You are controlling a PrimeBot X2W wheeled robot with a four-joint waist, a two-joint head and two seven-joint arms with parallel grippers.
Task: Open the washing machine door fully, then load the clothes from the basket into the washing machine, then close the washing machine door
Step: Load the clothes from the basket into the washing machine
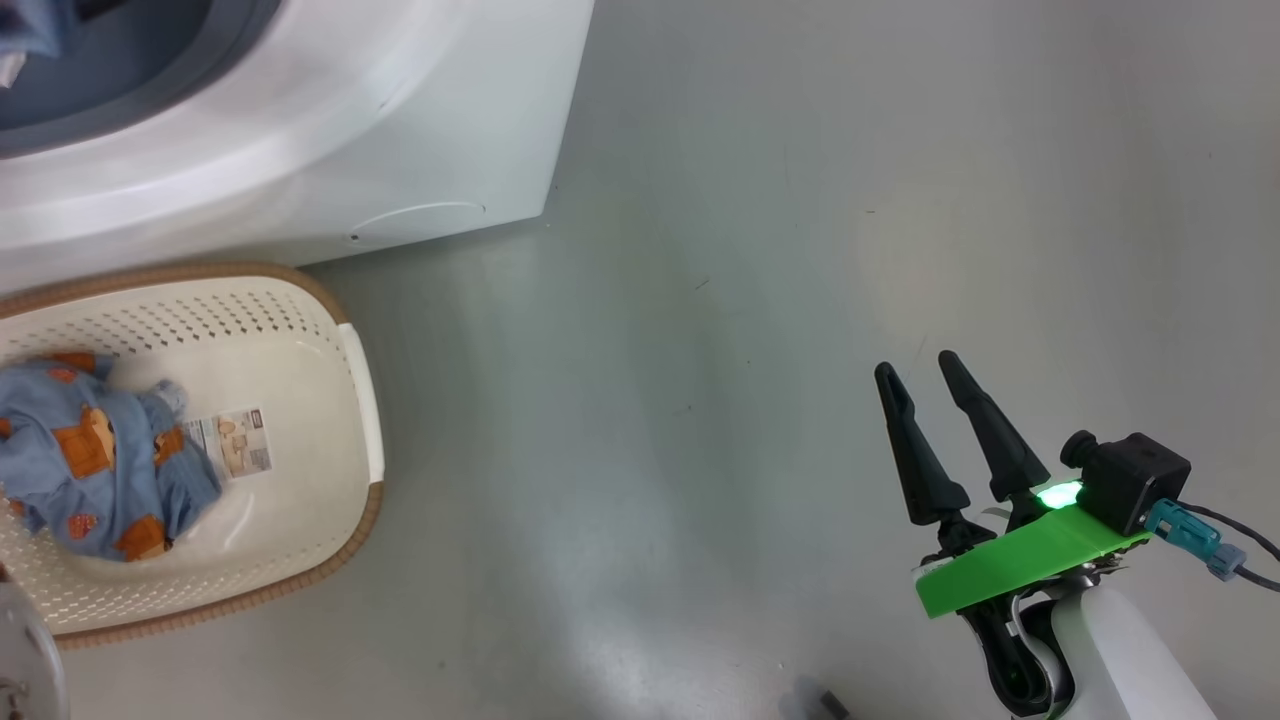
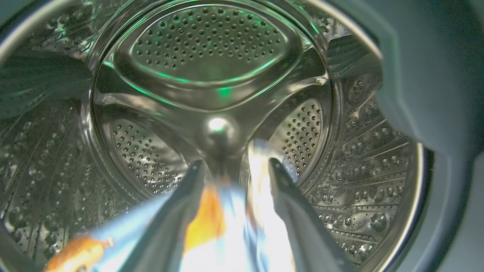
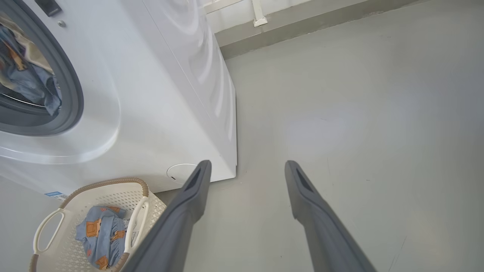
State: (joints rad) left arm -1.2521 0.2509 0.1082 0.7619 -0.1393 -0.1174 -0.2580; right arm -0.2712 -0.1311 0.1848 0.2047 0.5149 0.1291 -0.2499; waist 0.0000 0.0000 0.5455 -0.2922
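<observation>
- Where the clothes show blurred blue and orange inside the steel drum, they lie between the spread fingers of my left claw, which is released.
- A bear-print bundle sits in the basket, just before the washing machine.
- My right claw, released, hovers over the floor, well apart from the basket.

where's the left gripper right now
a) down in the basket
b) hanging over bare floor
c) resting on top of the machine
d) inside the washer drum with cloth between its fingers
d: the left wrist view shows the left gripper ringed by the perforated steel drum, with blue and orange clothes between its fingers.
</observation>
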